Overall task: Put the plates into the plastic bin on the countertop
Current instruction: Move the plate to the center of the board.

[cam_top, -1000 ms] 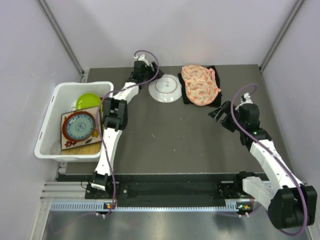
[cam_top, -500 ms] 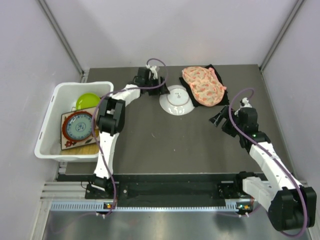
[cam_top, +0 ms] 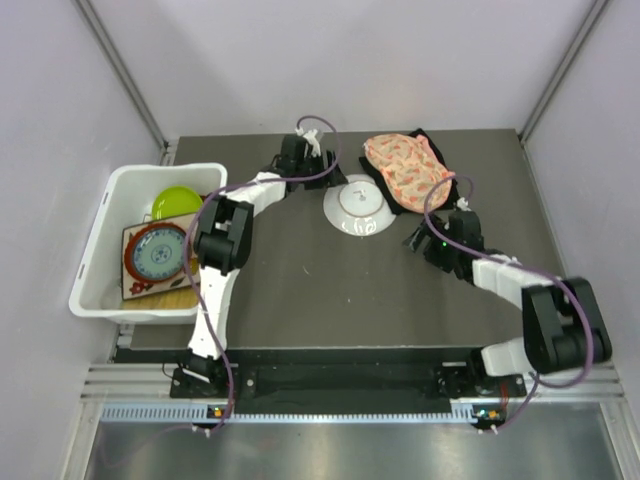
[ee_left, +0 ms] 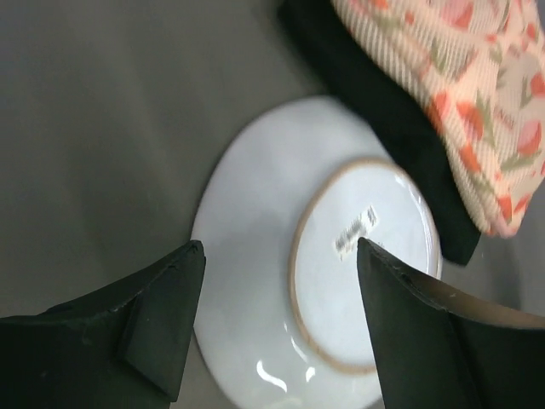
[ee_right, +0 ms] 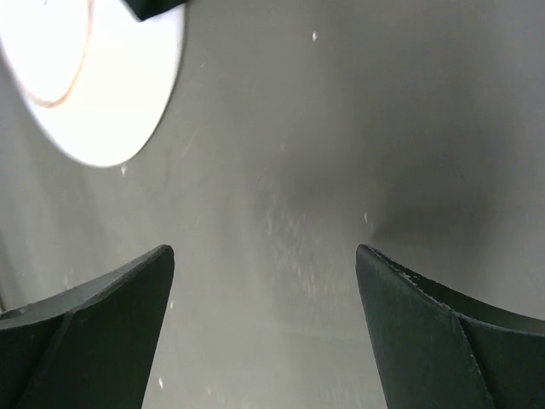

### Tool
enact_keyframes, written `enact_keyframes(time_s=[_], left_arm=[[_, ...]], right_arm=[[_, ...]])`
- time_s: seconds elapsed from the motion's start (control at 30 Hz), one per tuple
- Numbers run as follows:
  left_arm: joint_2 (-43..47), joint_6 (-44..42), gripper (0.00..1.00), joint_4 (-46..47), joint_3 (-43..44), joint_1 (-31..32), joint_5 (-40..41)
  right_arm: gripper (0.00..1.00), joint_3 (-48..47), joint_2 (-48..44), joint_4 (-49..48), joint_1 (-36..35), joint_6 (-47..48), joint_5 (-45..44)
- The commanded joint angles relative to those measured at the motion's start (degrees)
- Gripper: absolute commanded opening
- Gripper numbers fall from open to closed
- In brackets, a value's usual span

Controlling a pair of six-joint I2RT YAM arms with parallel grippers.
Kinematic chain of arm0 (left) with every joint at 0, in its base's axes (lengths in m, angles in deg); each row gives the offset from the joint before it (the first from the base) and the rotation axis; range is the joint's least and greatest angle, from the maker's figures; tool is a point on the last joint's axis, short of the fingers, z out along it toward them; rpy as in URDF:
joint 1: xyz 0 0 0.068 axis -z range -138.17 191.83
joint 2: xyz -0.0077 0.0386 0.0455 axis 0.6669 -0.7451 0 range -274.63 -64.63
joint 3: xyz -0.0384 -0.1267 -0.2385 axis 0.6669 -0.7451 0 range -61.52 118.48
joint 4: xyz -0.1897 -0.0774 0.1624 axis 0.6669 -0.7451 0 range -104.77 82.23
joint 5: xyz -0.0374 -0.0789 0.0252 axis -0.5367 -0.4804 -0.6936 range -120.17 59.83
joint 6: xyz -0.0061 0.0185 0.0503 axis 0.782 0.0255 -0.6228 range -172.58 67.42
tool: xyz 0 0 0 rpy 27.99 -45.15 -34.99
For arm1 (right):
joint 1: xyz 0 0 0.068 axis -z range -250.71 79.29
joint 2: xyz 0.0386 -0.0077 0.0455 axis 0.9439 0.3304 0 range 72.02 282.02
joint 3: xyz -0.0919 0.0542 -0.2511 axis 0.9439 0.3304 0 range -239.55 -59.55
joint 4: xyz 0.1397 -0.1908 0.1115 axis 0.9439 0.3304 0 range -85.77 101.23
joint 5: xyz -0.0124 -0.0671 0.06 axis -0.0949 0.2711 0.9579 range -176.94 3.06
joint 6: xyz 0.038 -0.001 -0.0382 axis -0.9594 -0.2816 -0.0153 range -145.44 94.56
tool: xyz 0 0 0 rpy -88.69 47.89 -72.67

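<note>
The top camera sits high behind the arms and looks down on the whole countertop (cam_top: 320,290). The left wrist camera looks down from very close, past the left gripper (ee_left: 279,247), at the white plate (ee_left: 247,281). The right wrist camera looks past the right gripper (ee_right: 264,251), close to the countertop, with the plate's edge in its upper left. All three views share that plate.

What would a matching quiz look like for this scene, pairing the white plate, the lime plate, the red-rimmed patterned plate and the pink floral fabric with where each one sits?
Things:
1. white plate
2. lime plate
3. red-rimmed patterned plate
4. pink floral fabric

Places:
A. lying on the black cloth
B. far end of the plastic bin
C. upside down on the countertop
D. near end of the plastic bin

Pairs: 1-C, 2-B, 3-D, 4-A
</note>
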Motion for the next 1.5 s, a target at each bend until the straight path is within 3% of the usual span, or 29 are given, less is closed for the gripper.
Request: enact_keyframes(time_s=[0.0, 0.23, 0.43, 0.53, 0.7, 0.83, 1.03, 1.23, 1.37, 1.47], left_arm=[[-6.65, 4.69, 0.76, 10.2, 7.56, -0.1, 0.55], [-14.57, 4.42, 0.77, 7.48, 18.73, 0.34, -3.23], [-15.64, 2.94, 0.73, 5.47, 18.58, 1.65, -13.16], [-11.43, 0.83, 0.71, 5.54, 10.6, 2.53, -15.27], [0.08, -2.43, 0.69, 7.12, -10.05, 3.59, -15.46], [9.22, -1.29, 0.68, 11.6, -28.48, 4.38, -14.31], [23.81, 2.84, 0.67, 14.52, -46.43, 5.87, -9.31], [35.24, 0.64, 0.77, 4.76, -49.45, 5.79, -2.01], [36.57, 3.97, 0.78, 6.24, -52.09, 5.79, -3.15], [37.97, 5.22, 0.78, 0.91, -52.62, 6.22, 0.79]], right_arm=[[0.87, -7.02, 9.68, -10.56, -1.17, -2.18, -0.13], [0.86, -16.43, 23.85, -12.67, -3.45, -4.2, 3.39], [0.86, -20.22, 29.74, -14.52, -4.33, -7.19, 8.31], [0.86, -20.66, 29.93, -14.0, -5.12, -7.63, 9.72], [0.86, -17.06, 28.26, -15.58, -5.56, -9.04, 12.18], [0.86, -12.23, 24.83, -16.54, -6.7, -9.39, 12.97], [0.86, -1.96, 15.44, -14.27, -7.67, -8.87, 13.68], [0.88, 2.28, 0.86, -0.41, -7.67, -2.28, 9.56], [0.89, 3.24, -4.0, 5.41, -7.58, 0.54, 7.88], [0.89, 5.0, -4.44, 4.73, -7.59, 0.11, 8.75]])
